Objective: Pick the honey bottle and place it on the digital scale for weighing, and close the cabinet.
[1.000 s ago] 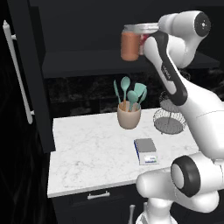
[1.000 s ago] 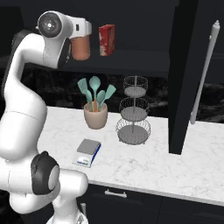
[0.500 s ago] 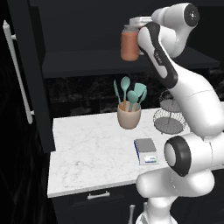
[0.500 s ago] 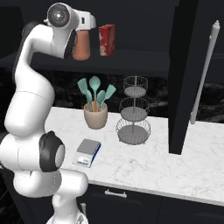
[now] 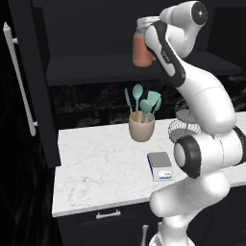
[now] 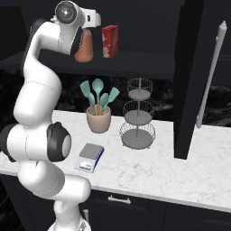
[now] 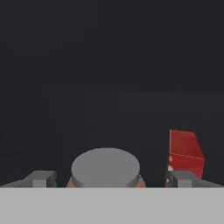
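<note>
orange-brown honey bottle (image 5: 142, 50) stands on the cabinet shelf (image 5: 96, 67), not yet clamped by the end effector (image 7: 109, 178). digital scale (image 5: 160, 165) bare on worktop (image 5: 96, 168), 6 o'clock below. placing pending; cabinet (image 6: 191, 76) doors open.

The room is dark. A white marble table (image 5: 101, 168) sits on black drawers (image 6: 135, 210) with small silver handles (image 5: 107, 214). The back wall (image 5: 91, 103) behind it is shiny black stone, with darkness all around.
</note>
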